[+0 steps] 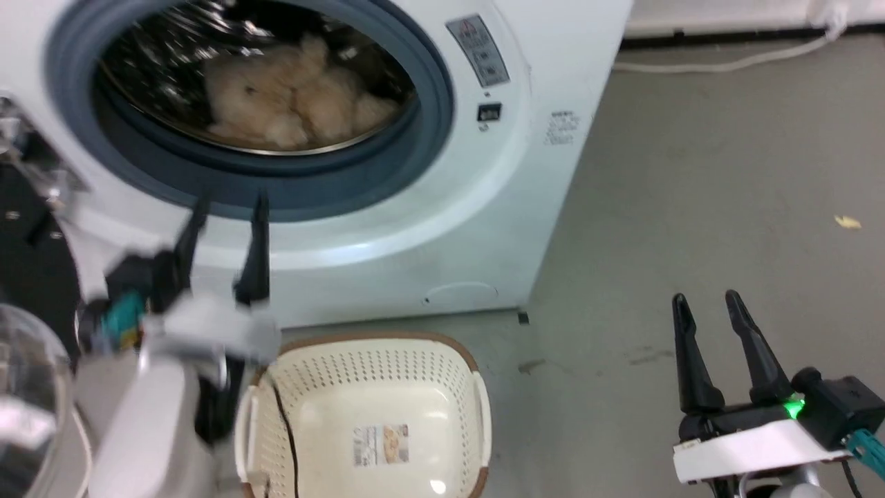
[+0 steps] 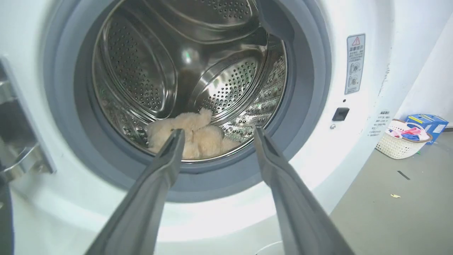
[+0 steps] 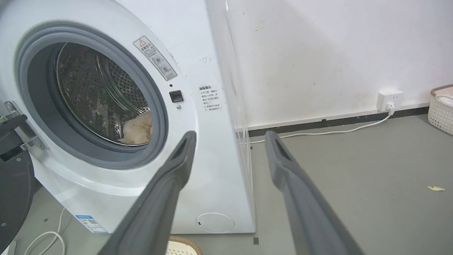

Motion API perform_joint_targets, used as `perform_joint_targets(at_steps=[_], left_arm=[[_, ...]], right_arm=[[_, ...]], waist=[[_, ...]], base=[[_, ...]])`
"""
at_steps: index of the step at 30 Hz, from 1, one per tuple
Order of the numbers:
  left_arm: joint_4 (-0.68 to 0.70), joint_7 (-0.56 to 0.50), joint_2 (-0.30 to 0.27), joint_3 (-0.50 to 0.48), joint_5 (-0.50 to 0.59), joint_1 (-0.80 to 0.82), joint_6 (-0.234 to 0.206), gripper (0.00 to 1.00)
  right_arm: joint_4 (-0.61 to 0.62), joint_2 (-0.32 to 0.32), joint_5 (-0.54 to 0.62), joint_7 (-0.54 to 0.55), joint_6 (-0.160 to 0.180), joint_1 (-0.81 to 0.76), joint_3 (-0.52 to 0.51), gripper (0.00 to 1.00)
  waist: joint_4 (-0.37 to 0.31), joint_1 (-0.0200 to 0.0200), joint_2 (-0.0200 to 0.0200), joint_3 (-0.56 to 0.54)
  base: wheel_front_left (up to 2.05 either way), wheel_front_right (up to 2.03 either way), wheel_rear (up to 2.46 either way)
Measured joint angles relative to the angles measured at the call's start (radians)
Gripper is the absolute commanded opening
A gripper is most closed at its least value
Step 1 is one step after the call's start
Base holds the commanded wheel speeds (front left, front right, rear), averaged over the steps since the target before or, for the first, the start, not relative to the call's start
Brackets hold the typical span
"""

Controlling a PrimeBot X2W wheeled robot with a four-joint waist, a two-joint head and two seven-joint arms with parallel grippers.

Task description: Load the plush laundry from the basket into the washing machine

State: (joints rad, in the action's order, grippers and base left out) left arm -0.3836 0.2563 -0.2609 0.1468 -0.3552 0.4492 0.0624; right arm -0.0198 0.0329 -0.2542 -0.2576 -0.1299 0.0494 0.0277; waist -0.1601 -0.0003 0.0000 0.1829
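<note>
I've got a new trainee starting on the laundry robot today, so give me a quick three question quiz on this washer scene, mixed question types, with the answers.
1. True or false: the plush laundry lies inside the washing machine.
2. Pick one. The basket on the floor is: A) holding the plush toy, B) holding no laundry, C) full of coloured clothes.
3. Fill in the blank: the left gripper and the right gripper are both ____, with nothing between their fingers.

Key: 1 true; 2 B; 3 open.
</note>
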Motion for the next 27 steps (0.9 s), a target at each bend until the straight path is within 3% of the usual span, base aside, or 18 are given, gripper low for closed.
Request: perform_joint_targets(at_steps=[6,15,27], left_arm=[[0.078,0.0,0.029,-0.041,-0.007,-0.178,-0.026,1.0],[0.209,0.0,0.124,-0.112,0.053,-0.415,-0.052,1.0],[0.362,0.0,0.187,-0.124,0.222,-0.506,-0.078,1.0]], right_arm=[[0.006,0.0,0.011,0.0,0.0,-0.026,-0.007,1.0],[0.011,0.0,0.026,0.0,0.0,-0.072,-0.003,1.0],[0.008,0.0,0.026,0.0,0.0,-0.1,-0.006,1.0]], waist=[[0.028,0.0001,0.0,-0.04],[0.054,0.0002,0.0,-0.09],[0.068,0.0003,0.0,-0.115]], base=[[0.0,0.0,0.0],[0.0,0.0,0.0],[0.0,0.0,0.0]])
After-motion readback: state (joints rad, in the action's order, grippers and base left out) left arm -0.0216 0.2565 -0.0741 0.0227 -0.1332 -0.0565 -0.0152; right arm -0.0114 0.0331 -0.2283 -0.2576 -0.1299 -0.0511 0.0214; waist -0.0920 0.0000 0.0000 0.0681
